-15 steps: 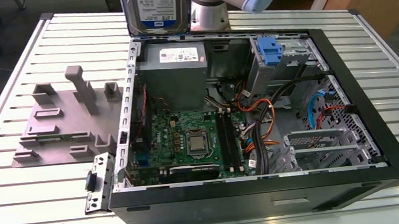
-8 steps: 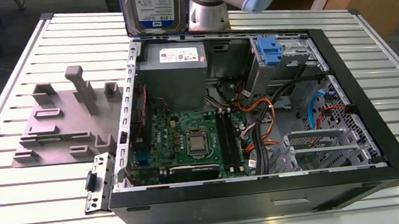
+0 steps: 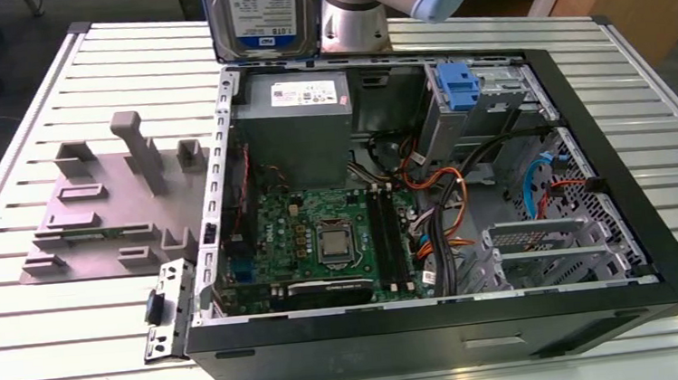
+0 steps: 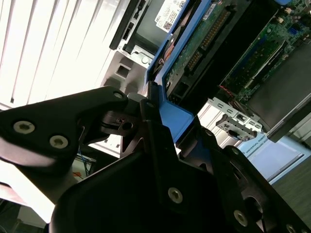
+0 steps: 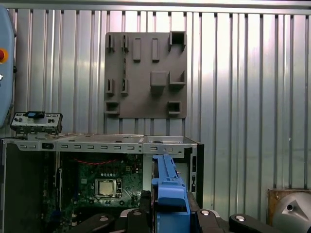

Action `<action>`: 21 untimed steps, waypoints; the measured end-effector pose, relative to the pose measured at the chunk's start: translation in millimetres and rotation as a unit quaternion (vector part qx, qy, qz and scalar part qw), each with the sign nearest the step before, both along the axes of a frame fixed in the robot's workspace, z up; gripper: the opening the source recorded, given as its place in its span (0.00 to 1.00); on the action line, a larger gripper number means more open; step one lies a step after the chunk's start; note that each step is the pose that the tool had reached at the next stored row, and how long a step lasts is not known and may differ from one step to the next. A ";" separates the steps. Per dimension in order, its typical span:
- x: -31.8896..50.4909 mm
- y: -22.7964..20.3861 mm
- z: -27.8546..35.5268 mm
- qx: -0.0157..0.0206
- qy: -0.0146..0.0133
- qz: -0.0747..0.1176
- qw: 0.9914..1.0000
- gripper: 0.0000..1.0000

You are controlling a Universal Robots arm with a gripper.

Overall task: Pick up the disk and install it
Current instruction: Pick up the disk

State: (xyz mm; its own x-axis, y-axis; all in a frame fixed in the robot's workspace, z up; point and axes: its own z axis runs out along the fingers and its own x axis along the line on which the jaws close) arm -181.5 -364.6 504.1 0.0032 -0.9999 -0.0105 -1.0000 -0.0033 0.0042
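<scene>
My gripper (image 5: pixel 170 218) pinches the flat silver, blue-framed disk (image 3: pixel 259 15) upright above the far rim of the black computer case (image 3: pixel 447 331); the metal drive bay (image 3: pixel 495 96) lies below, toward the exterior view's right.

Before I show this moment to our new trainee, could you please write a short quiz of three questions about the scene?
1. True or false: the disk lies flat inside the computer case.
2. Choose one. The hand is: A) open; B) shut on the disk's blue carrier; C) shut on nothing.
3. Fill in: the grey fixture plate lies to the exterior view's ____ of the computer case.

Key: 1. False, it is held upright in the air. 2. B. 3. left.
</scene>
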 end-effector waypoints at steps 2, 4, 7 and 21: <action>1.1 0.0 0.0 0.000 0.000 0.000 1.000 0.36; 2.2 0.0 0.0 0.000 0.000 0.000 1.000 0.36; 3.0 -0.7 0.0 0.000 0.000 0.000 1.000 0.36; 3.9 -8.5 0.0 0.000 0.000 0.000 1.000 0.36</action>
State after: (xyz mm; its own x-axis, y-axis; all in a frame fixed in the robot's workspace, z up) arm -177.6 -373.1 504.0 0.0033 -0.9999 -0.0106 -1.0000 -0.0033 0.0041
